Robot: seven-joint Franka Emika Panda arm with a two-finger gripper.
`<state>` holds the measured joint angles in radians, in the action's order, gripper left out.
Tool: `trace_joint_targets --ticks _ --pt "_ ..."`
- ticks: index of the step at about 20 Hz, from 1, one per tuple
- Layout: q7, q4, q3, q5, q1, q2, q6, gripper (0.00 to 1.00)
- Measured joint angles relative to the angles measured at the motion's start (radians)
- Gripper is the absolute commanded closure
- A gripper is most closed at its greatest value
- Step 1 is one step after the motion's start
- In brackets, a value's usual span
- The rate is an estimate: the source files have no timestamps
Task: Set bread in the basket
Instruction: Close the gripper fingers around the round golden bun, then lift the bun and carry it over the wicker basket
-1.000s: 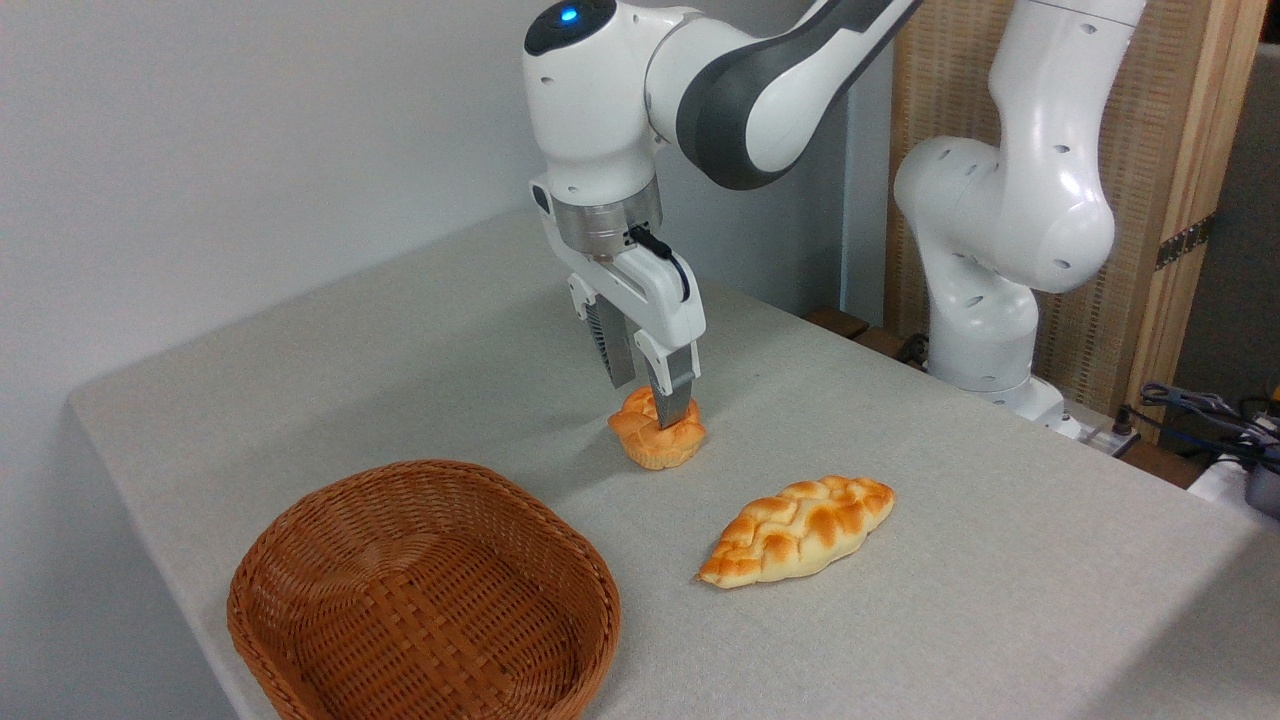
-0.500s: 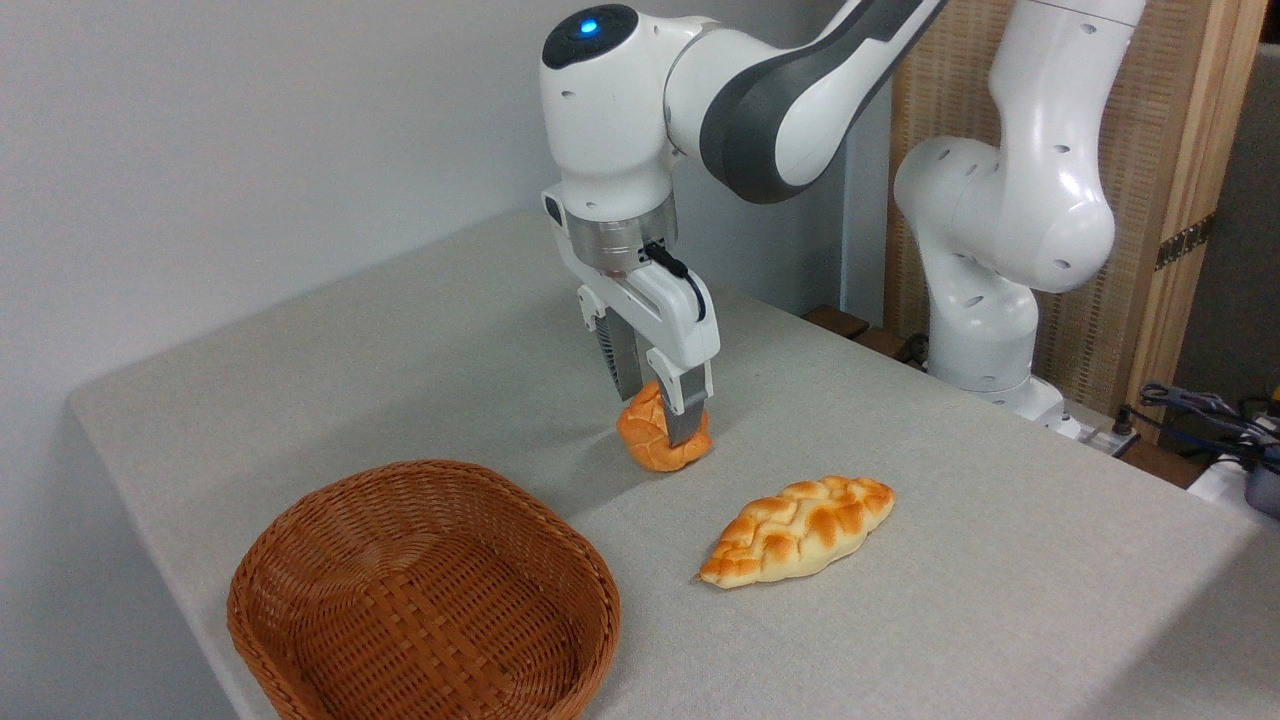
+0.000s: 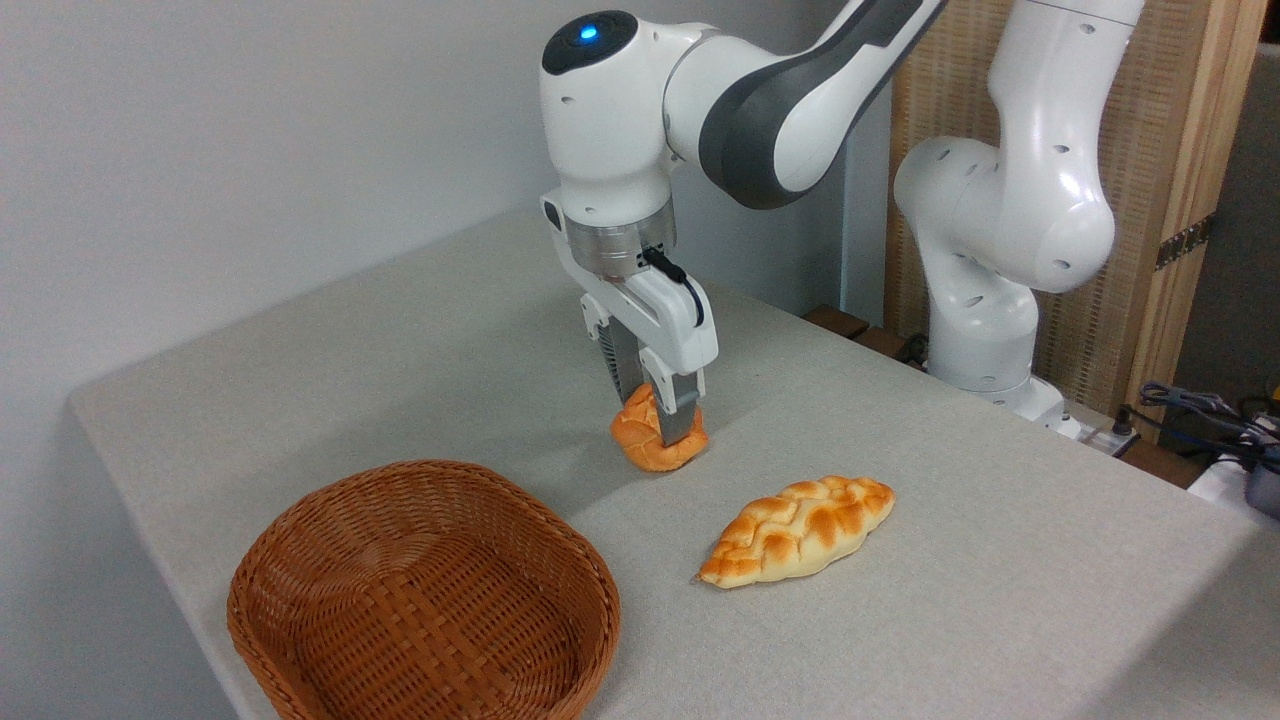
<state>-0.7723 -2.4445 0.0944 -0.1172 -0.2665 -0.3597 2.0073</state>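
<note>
The bread, a small round orange-golden bun, is between my gripper's two open fingers, tilted and at or just above the cloth near the middle of the table. The gripper is just starting to close on it and points straight down. The basket, brown woven wicker and with nothing in it, sits at the front left, a short way below and left of the bun.
A longer braided golden loaf lies on the grey tablecloth to the right of the bun. The arm's white base stands at the back right, with cables beyond the table's right edge.
The gripper started to close on the bun and sank slightly. Over the last half second it hardly shifted sideways.
</note>
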Motion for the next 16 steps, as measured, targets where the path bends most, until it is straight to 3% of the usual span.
trace_joint_targets --ticks 8,16 --pt "0.0 0.032 0.0 0.0 0.0 -0.001 -0.004 0.84" --pt "0.0 0.284 0.087 0.0 -0.001 0.009 -0.142 0.83"
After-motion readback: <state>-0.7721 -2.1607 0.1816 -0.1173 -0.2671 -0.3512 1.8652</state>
